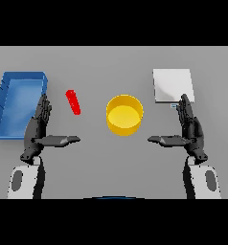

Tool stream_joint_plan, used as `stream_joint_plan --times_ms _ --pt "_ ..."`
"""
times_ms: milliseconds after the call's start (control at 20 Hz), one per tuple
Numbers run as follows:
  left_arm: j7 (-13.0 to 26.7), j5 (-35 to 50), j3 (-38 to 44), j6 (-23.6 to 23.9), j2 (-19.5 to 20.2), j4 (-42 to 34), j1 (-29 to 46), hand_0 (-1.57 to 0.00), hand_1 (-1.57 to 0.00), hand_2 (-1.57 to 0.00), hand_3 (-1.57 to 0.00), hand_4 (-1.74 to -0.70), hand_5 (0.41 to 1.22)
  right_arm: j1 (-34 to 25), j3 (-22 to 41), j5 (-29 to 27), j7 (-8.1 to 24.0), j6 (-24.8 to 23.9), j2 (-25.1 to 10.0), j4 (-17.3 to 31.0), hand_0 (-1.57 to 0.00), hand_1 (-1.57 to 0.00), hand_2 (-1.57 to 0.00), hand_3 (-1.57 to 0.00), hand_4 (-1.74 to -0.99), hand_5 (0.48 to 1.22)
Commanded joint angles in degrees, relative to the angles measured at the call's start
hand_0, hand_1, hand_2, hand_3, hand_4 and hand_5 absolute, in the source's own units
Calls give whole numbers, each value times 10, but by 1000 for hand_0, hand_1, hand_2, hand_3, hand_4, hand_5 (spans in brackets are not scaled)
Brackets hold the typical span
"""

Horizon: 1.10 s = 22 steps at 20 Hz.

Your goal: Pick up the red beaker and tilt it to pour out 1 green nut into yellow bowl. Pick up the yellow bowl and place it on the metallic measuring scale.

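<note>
Head view — left hand (38, 128) and right hand (189, 128) both flat open, holding nothing; red beaker (73, 102) lies tilted on the counter (96, 67) left of the yellow bowl (124, 115) — scale (172, 85) far right.

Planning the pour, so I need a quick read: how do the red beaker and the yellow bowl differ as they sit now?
The red beaker is slim and elongated, lying at a slant; the yellow bowl is wide, round and upright with its mouth open upward. The beaker sits nearer the left hand, the bowl midway between both hands. The bowl looks much bulkier. Both rest on the table, untouched.
</note>
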Motion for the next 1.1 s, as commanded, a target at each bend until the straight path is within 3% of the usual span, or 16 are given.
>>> stream_joint_plan --times_ms 0,250,350,550,700,1050 --pt "-2 0 -1 0 -1 -2 3 1 1 1 1 -1202 677 0 -1 -1 0 0 -1 0 1 1 1 1 -1177 572" --pt "-7 -9 -15 3 -10 -22 30 1 1 1 1 -1202 677 3 -4 -7 -3 6 -6 1 1 1 1 1 -1177 572" --pt "-27 -48 -46 -8 13 -59 61 1 1 1 1 -1203 677 19 23 61 -27 -3 -43 -26 1 1 1 1 -1178 573" --pt "1 -66 -67 -13 23 -102 84 1 1 1 1 -1197 668 39 39 89 -32 -3 -56 -51 1 1 1 1 -1194 583" --pt "14 -75 -76 -12 23 -110 84 1 1 1 1 -1179 657 38 37 69 -25 13 -54 -50 1 1 1 1 -1225 590" --pt "37 -89 -65 0 17 -39 23 1 1 1 1 -1197 659 34 35 55 -46 29 -57 -50 1 1 1 1 -1291 623"
